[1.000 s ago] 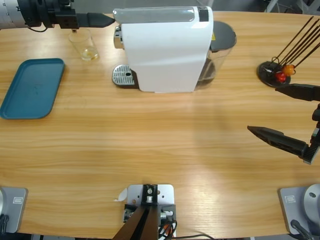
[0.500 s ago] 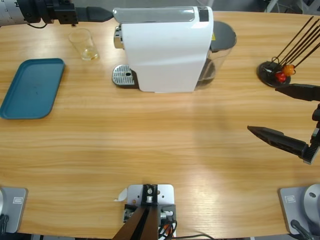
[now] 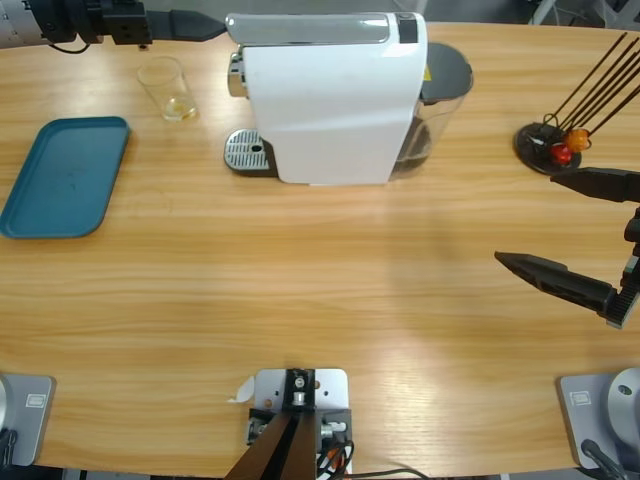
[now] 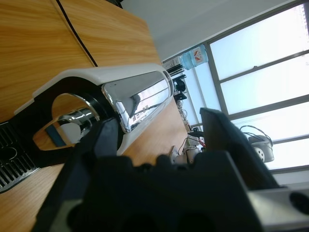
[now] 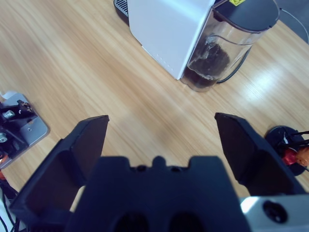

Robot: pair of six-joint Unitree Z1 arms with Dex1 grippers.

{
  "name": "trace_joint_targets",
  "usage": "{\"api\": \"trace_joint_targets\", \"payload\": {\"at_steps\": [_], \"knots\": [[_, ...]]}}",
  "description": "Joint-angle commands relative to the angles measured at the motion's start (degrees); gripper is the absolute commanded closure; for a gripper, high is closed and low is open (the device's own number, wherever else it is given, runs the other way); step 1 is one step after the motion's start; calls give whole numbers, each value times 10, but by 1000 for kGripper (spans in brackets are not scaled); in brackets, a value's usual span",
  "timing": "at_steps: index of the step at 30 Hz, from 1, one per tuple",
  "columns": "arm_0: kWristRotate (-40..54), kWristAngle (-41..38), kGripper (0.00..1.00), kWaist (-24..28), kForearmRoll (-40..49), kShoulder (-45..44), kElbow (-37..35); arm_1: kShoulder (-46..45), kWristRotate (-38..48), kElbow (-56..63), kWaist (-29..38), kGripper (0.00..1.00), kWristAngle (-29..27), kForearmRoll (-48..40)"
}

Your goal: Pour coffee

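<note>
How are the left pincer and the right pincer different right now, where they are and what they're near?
The left pincer is at the far edge, its tips at the top of the white coffee machine; the right pincer hovers over bare table, apart from the machine. The left one's jaws stand wide apart, and so do the right one's. The clear glass stands close to the left pincer, far from the right one. Neither holds anything.

The left pincer [image 3: 215,26] hangs at the coffee machine's [image 3: 330,95] top rear corner, the glass [image 3: 167,88] just before it and the tray [image 3: 66,176] farther forward on the worktop [image 3: 320,300]. The right pincer [image 3: 560,225] hovers well apart, the reed holder [image 3: 548,147] just behind it.
</note>
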Motion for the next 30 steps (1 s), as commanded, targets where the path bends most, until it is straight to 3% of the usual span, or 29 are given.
{"api": "trace_joint_targets", "payload": {"at_steps": [1,12,19,23,25,27,30], "knots": [[-11,-10,312,-6,-6,-37,-10,-7,-7,11,-8,0,7,-6],[-13,-24,312,-6,-19,-25,-25,-9,-7,11,-8,0,6,-6],[93,-32,308,-6,19,-121,67,4,-6,8,-8,0,-5,-6],[216,21,308,-6,205,-237,44,34,-4,-3,-8,0,-24,-2],[308,97,308,-24,382,-283,-32,36,-3,-5,-8,0,-31,-2],[388,223,308,-70,552,-290,-116,36,-2,-7,-8,0,-37,-2],[429,332,308,-98,657,-286,-145,35,-2,-9,-9,0,-50,-1]]}}
